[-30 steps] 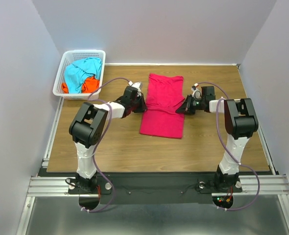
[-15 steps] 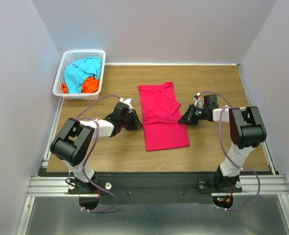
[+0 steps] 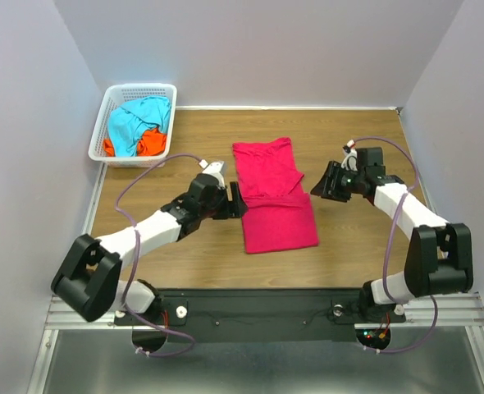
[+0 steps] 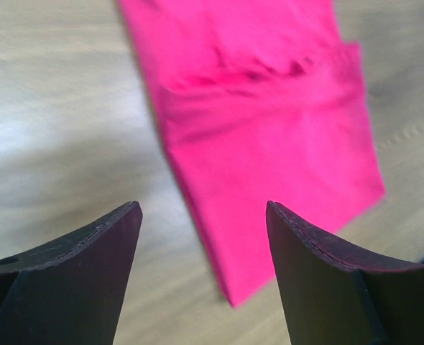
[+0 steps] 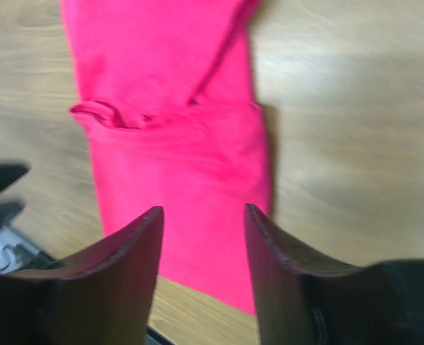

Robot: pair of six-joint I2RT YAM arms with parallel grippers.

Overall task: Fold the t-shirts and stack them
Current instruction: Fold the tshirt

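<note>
T-shirts, three: one crimson-pink, one turquoise-blue, one orange. Basket, one. Claws, two: left claw, right claw.

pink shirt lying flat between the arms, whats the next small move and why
Probably move both grippers to one end of the crimson-pink shirt and pinch its corners, ready to fold it in half. It lies as a long narrow strip, held by nothing. The left gripper and right gripper are open on either side of its middle.

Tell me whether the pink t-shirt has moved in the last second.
Yes. The pink t-shirt slid toward the near edge of the table, away from its far edge.
</note>
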